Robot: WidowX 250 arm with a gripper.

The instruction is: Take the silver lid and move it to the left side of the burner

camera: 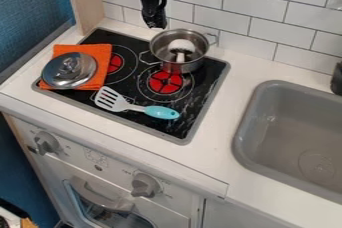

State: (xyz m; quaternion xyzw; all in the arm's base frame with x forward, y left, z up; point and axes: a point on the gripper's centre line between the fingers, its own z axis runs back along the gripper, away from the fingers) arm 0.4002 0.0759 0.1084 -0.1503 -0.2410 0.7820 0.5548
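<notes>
Blue wall (27, 27) rises well left of the claw (157, 24); the silver lid (69, 70) lies on an orange cloth (100, 56), left and frontward of the claw; a turquoise-handled spatula (115, 101) rests in front of it; whether the claw is open or closed, I cannot tell; just to its right and frontward sits a pot (184, 67) holding a white toy mushroom (180, 47); farther right, a grey sink (267, 122).

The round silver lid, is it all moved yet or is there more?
The moving looks still to come: the silver lid sits on the orange cloth, left of the round red burners. The lid isn't in hand; the black gripper hangs away from it. Probably all of it is left.
</notes>
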